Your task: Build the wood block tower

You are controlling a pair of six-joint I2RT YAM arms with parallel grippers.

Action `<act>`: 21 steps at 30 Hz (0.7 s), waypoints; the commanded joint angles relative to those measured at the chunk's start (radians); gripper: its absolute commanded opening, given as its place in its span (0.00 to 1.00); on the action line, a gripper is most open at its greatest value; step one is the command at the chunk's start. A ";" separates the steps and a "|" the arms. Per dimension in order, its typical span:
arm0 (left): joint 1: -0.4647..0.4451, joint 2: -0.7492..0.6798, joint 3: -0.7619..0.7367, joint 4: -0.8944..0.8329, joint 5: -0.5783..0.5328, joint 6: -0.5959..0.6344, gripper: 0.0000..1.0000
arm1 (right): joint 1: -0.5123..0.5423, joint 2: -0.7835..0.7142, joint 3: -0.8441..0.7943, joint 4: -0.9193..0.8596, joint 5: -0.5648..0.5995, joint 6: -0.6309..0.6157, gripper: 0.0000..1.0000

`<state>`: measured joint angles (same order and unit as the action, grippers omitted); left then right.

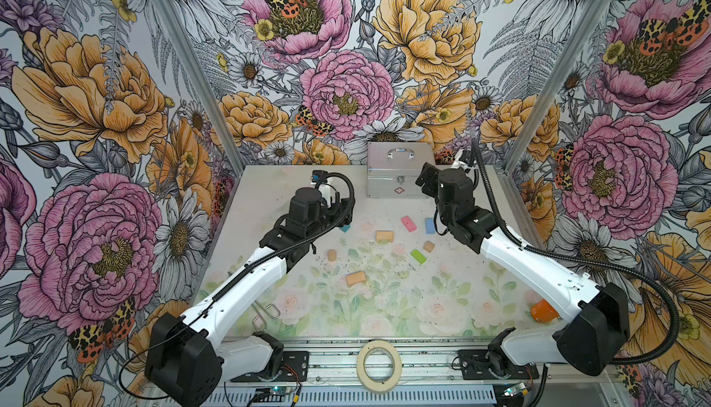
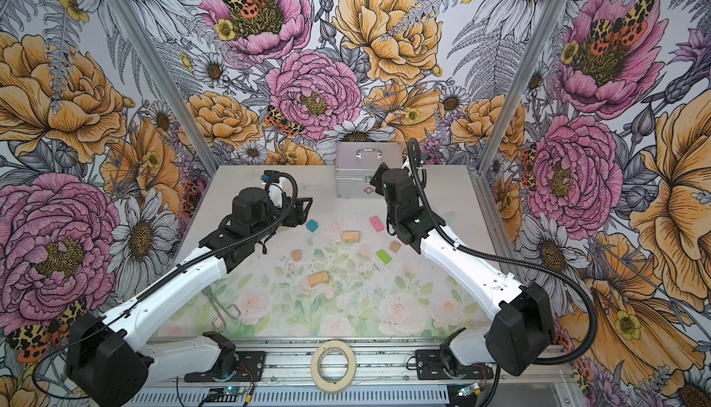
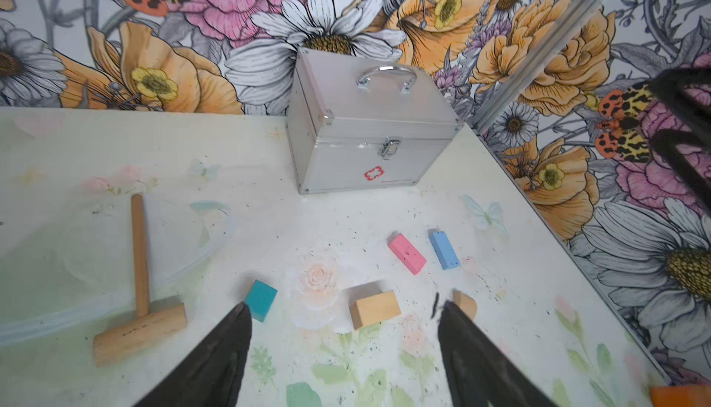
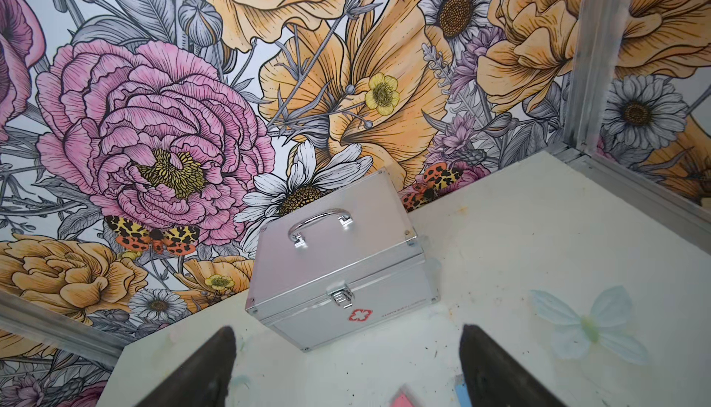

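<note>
Teal block [image 1: 345, 228] half-hidden, orange bottle [image 1: 543, 311] too

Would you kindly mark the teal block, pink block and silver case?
teal block [image 3: 261, 300]: left wrist view, its middle.
pink block [image 3: 407, 253]: left wrist view, top face.
silver case [image 4: 379, 212]: right wrist view, lid.

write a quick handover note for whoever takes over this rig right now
Left gripper: open, empty, near the teal block.
Right gripper: open, empty, facing the silver case.
Blocks: all loose and apart on the table: pink brick, light blue brick, green brick, far tan brick, near tan brick, tan cube, tan cylinder.
Done: nothing stacked.
Left: the whole tower.
</note>
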<state>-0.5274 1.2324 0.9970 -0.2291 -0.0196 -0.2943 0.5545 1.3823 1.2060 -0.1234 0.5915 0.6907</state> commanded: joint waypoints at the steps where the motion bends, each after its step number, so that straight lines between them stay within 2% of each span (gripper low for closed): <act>1: -0.071 0.047 0.061 -0.238 -0.042 -0.048 0.78 | 0.000 0.015 0.037 -0.057 0.005 0.030 0.94; 5: -0.121 0.125 0.137 -0.486 -0.057 -0.124 0.79 | -0.022 0.047 0.073 -0.188 0.035 0.028 0.97; 7: -0.142 0.143 0.142 -0.551 -0.059 -0.170 0.79 | -0.041 0.045 0.064 -0.205 0.033 0.031 0.97; 14: -0.213 0.146 0.056 -0.563 -0.017 -0.278 0.83 | -0.096 0.038 0.027 -0.206 -0.042 0.054 0.98; 19: -0.223 0.165 0.008 -0.568 -0.025 -0.353 0.83 | -0.111 0.043 0.029 -0.213 -0.077 0.068 1.00; 21: -0.223 0.179 0.006 -0.596 -0.066 -0.397 0.83 | -0.112 0.046 0.031 -0.221 -0.082 0.071 1.00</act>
<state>-0.7471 1.3956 1.0145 -0.7902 -0.0444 -0.6052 0.4469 1.4227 1.2442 -0.3271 0.5335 0.7448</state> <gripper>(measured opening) 0.834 0.996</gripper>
